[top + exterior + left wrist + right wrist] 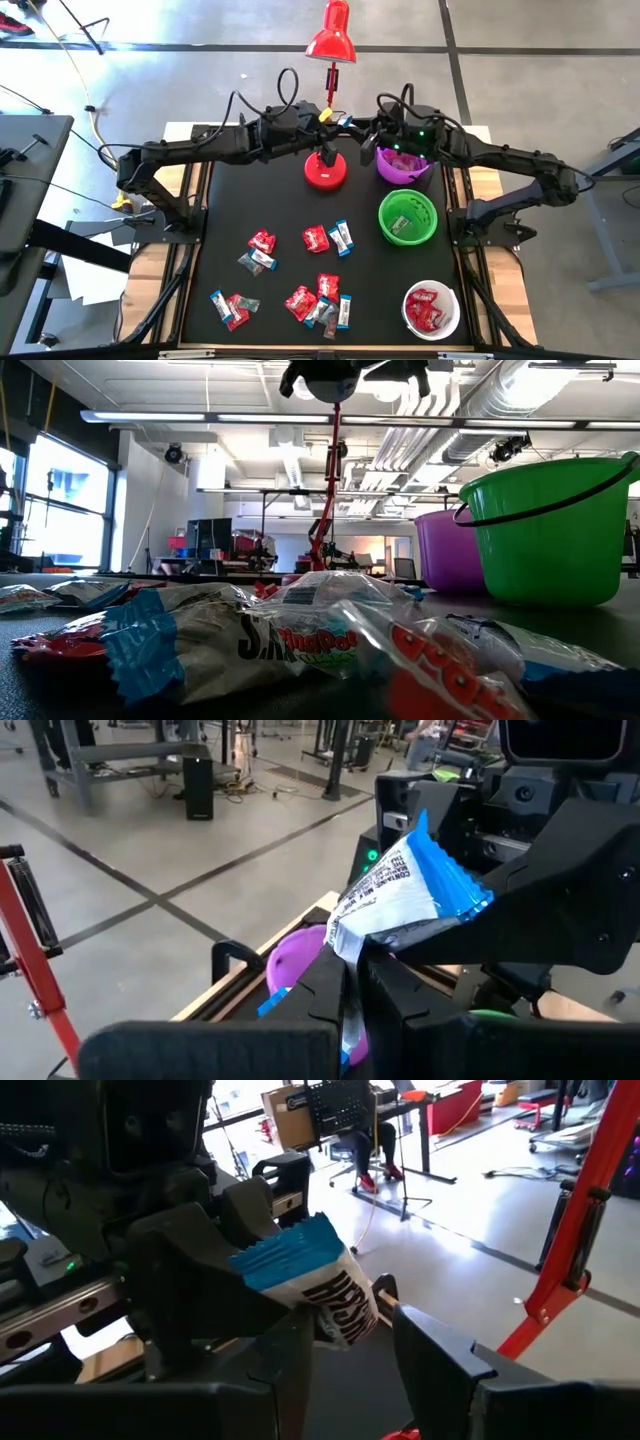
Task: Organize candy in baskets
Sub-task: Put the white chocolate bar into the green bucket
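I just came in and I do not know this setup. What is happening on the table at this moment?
The left gripper is shut on a blue-and-white candy, held up near the purple basket at the table's far side. The right gripper is open and faces that candy closely, as for a handover. The white basket holds red candies, the green basket a single piece. Many loose candies lie on the black mat.
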